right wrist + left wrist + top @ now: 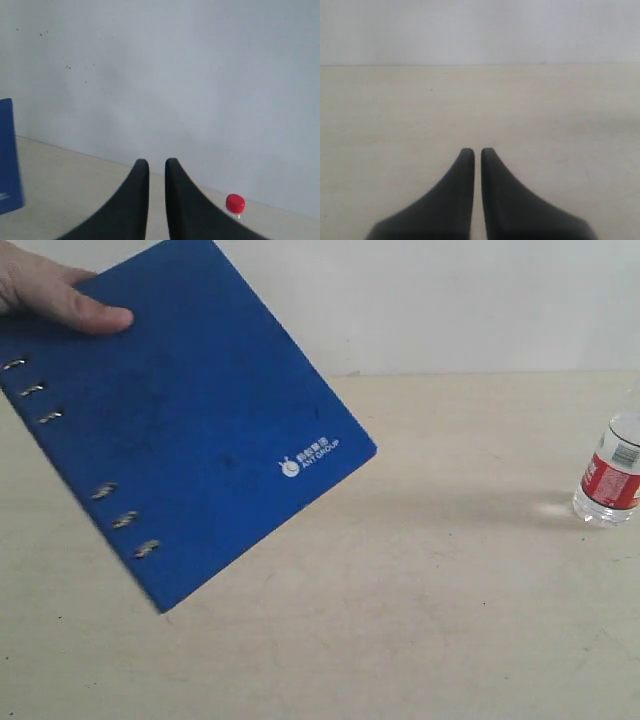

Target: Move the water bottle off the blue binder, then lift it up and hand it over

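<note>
Blue binder (190, 420) is nearest the exterior camera. It fills that view from 9 to 12 o'clock, is tilted, and hides the table behind it. One corner points to 3 o'clock, another to 7 o'clock. It is off the bottle and nothing sits on it. A blue slab (9, 155) at the edge of the right wrist view looks like the same binder.

Table (400, 620) is pale, with a bare stretch between binder and bottle and a soft shadow at about 3 o'clock. Wall (450, 300) is white and plain, behind the table.

Left tool (477, 150) has dark fingers almost touching, only a thin slit between them. It grips nothing, with bare table ahead of it. Right tool (157, 161) has a narrow gap and grips nothing. It faces the wall.

Water bottle (610, 475) stands upright on the table at the 3 o'clock edge of the exterior view, well apart from the binder. Its top is cut off by the frame, and the red-and-white label shows. The right wrist view catches only its red cap (235, 203), just beside one finger in the picture.

A bare hand (50, 290) at 10 o'clock pinches the binder's corner, thumb on the cover.

Six metal ring slots (120, 519) run along the binder's 8 o'clock edge, in two groups of three. A small white logo (308, 455) sits near the 3 o'clock corner.
</note>
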`<state>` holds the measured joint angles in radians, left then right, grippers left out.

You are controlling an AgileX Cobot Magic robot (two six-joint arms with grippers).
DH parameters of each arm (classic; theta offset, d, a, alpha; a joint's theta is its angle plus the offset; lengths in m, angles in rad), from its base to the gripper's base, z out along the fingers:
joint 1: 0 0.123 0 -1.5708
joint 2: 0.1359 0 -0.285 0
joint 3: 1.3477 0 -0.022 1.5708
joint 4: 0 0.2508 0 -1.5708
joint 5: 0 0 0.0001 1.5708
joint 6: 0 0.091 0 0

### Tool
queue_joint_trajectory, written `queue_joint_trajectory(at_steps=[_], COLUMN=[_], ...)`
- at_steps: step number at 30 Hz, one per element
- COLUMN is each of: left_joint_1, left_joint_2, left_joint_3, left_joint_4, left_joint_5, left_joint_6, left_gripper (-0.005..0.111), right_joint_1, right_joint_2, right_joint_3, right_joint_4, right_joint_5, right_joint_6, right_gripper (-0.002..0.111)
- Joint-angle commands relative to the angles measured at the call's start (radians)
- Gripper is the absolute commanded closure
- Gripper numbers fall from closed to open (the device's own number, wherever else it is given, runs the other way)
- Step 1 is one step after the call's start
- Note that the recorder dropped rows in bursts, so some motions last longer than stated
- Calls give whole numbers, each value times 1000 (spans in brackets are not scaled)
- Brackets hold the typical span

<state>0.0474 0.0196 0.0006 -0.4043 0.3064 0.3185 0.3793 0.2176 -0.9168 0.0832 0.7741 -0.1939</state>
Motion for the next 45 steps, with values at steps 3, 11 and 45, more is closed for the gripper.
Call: queue_joint_trajectory(at_steps=[3,11,45], left_joint_1=[2,2,2], left_joint_2=[5,5,-2], left_joint_3=[-1,-1,-1], left_joint_4=[-7,-7,-1], left_joint_5=[-8,-8,-22], left_joint_6=[-12,-12,-12], left_gripper=[102,102,102], right_joint_1=[2,-23,-242], right_joint_2=[-50,-45,-218], right_joint_3=[-4,54,917], right_joint_4=[-40,-103,-96], right_joint_5=[27,-107,-427], right_joint_6=[111,24,232], right_gripper=[99,108,108])
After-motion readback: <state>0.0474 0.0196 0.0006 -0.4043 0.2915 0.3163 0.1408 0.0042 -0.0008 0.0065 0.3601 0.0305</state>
